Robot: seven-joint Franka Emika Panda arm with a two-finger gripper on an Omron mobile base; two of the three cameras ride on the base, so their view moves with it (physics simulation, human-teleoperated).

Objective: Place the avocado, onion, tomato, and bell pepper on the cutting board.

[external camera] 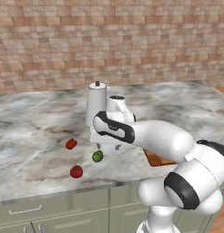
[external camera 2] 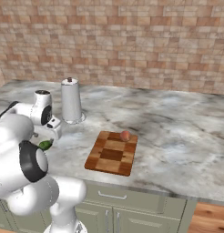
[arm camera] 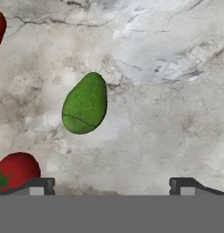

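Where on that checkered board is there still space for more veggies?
Most of the cutting board is bare; only the onion sits near its far edge. The crowded spot is the counter left of it, where avocado, tomato and bell pepper cluster.

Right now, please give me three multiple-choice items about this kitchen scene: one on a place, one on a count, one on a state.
1. Where is the onion?
A. on the cutting board
B. beside the steel canister
C. in the gripper

2. How many vegetables lie on the bare counter?
A. one
B. three
C. four

3. How is the gripper?
A. shut on the avocado
B. shut and empty
C. open above the avocado

Answers: 1 A, it rests at the board's far edge. 2 B, avocado, tomato and bell pepper. 3 C, the fingertips stand wide apart, the avocado lies untouched.
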